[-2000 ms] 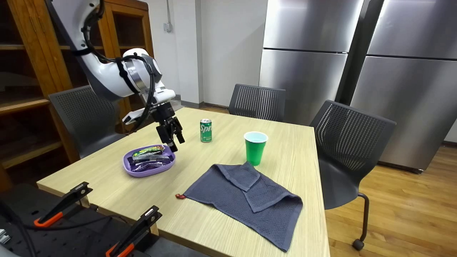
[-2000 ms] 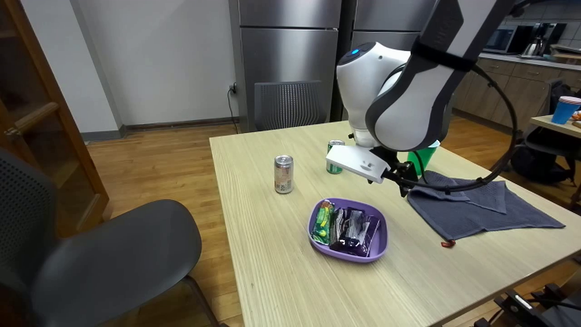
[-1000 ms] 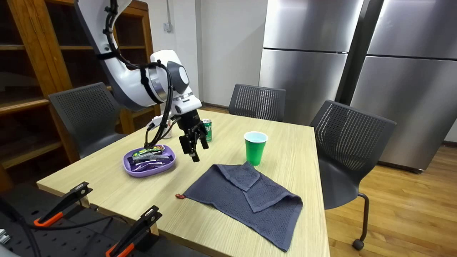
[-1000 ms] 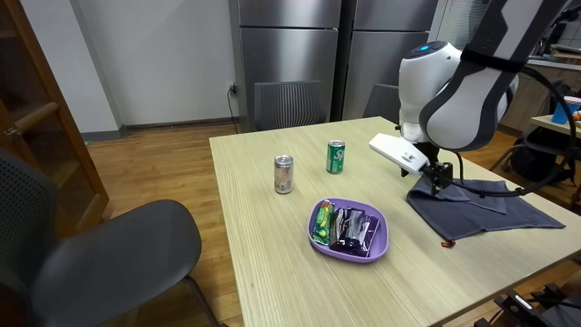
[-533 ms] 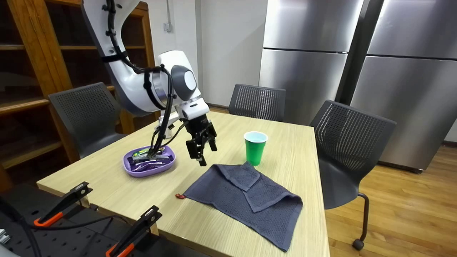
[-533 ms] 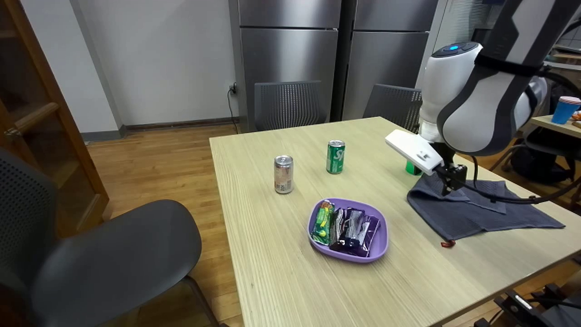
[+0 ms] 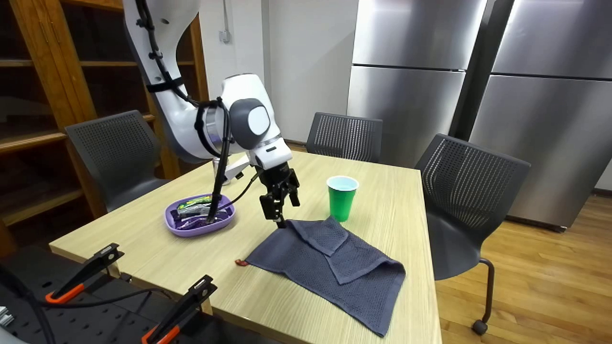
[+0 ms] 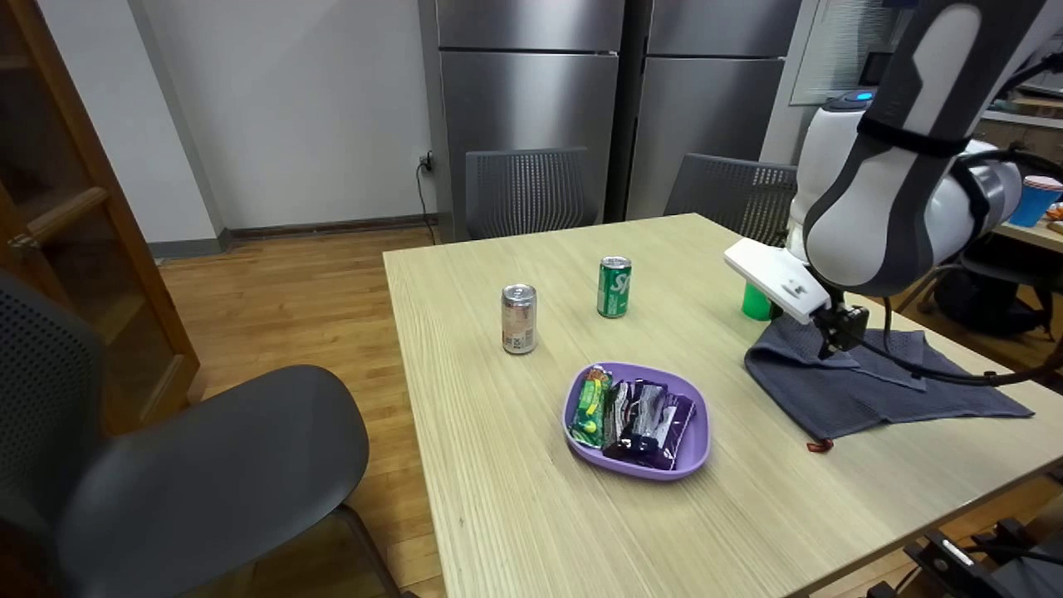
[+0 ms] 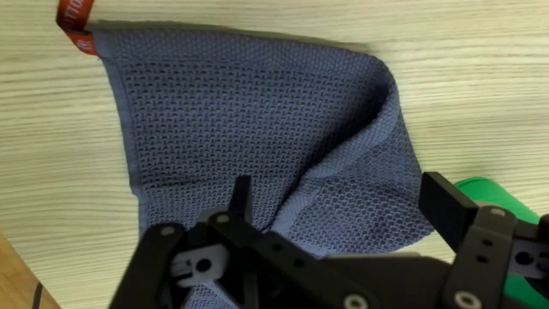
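Dark blue-grey woven cloth towel (image 7: 339,291): in an exterior view its long axis runs from upper left to lower right; in your wrist view it runs from top to bottom. It lies on the pale wood table (image 8: 498,465), partly folded over itself.
Small red fabric tag (image 9: 76,25): juts from one corner of the towel, at top left in your wrist view.
Turned-back flap (image 7: 321,236): its pointed corner lies across the towel, aimed away from the tall green plastic cup (image 7: 342,203) with the pale inside.
Black two-finger gripper (image 9: 336,193): your fingers stand wide apart over the tag end of the towel; you cannot tell whether a fingertip touches the cloth.
Hidden parts: your gripper covers the towel's lower stretch in the wrist view, where the frame cuts it off; in an exterior view your white robot arm (image 8: 864,224) blocks most of the cup.
Cup: upright, just beside the towel; you cannot make out its contents.
Shallow purple plastic dish (image 8: 700,428): holds a green-and-yellow wrapped bar (image 8: 591,407) and shiny dark purple packets (image 8: 652,419), overlapping and hard to count. In an exterior view a black cable (image 7: 222,167) hangs across it.
Green metal soda can (image 8: 614,286): upright, near the silver-and-peach metal can (image 8: 519,320).
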Robot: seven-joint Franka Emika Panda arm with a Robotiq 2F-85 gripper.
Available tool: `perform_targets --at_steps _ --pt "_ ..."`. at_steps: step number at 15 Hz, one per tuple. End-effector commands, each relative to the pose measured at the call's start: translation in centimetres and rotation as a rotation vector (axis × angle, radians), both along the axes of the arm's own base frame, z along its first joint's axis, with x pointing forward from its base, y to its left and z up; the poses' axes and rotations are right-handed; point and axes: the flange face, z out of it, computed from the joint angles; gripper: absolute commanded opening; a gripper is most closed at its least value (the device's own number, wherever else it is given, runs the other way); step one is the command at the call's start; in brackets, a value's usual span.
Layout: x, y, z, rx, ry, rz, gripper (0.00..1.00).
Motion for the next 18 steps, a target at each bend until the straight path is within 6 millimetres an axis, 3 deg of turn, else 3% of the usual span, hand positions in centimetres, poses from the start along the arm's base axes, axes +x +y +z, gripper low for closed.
perform_targets --at_steps 1,7,18 --pt "0.2 -1.5 -0.7 0.027 -0.004 -0.002 1.00" --pt "0.7 -3.3 -1.6 0.049 0.001 -0.019 1.00" --pt "1.8 -4.8 -3.3 0.057 0.001 0.000 1.00"
